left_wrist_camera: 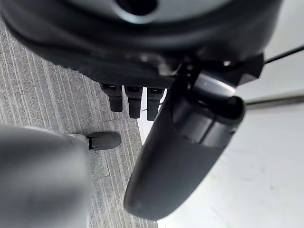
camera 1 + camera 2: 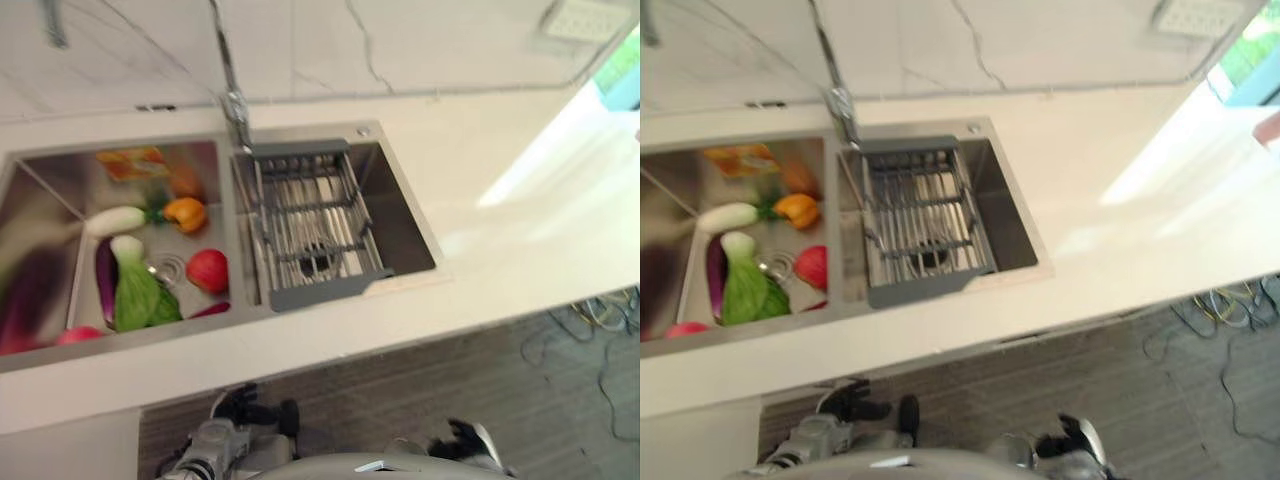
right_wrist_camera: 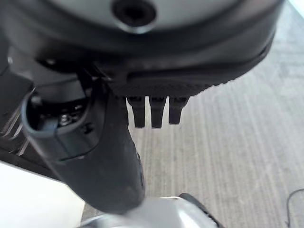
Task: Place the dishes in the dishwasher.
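Note:
A steel double sink (image 2: 402,214) is set into the white counter (image 2: 500,200). In its right basin sits a grey wire rack (image 2: 310,225) with nothing on it. Toy vegetables lie in the left basin: a red tomato (image 2: 207,270), an orange pepper (image 2: 186,213), a green cabbage (image 2: 135,295), a purple eggplant (image 2: 105,280) and a white radish (image 2: 115,220). My left hand (image 2: 243,405) hangs low in front of the counter, open and holding nothing, its fingers (image 1: 134,102) straight over the floor. Beside it my right hand (image 2: 462,438) also hangs open, its thumb (image 3: 104,156) free.
A tall faucet (image 2: 232,100) rises behind the divider between the two basins. The counter runs on to the right, bare and brightly lit. Grey carpet (image 2: 400,390) lies below the counter front, with loose cables (image 2: 590,330) on it at the right.

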